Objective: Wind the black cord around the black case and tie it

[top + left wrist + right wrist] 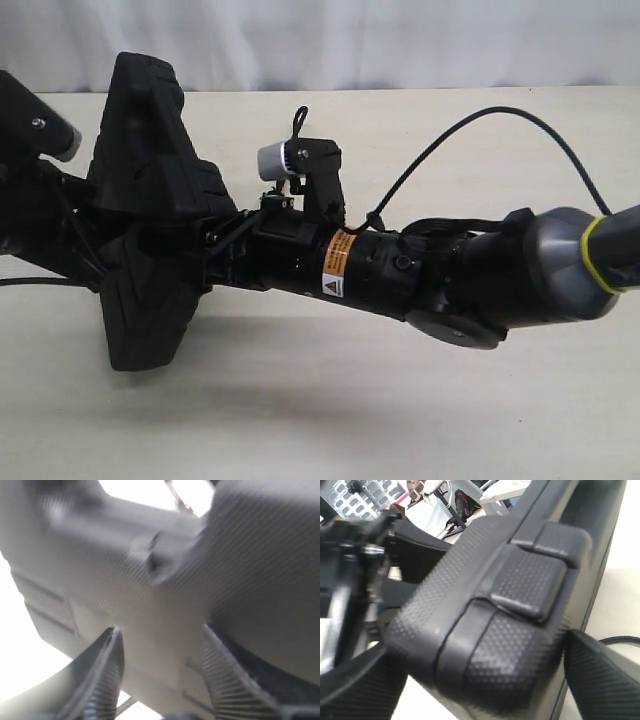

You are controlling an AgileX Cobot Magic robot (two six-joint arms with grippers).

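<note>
The black case (150,150) hangs tilted above the table at the left, with its shadow beneath it. My left gripper (88,240) reaches it from the far left. In the left wrist view the left gripper (162,645) is open in front of the black case (165,605), its fingers apart. My right gripper (222,243) reaches across from the right. Its fingers (607,675) are closed on a latched corner of the case (515,645). A thin strand with a small loop (299,120), seemingly the black cord, sticks up behind the right wrist; the rest is hidden.
A glossy black cable (500,112) arcs over the right arm (470,280). The pale table (420,410) stretches out in front of and behind the arms. A white wall closes off the far edge.
</note>
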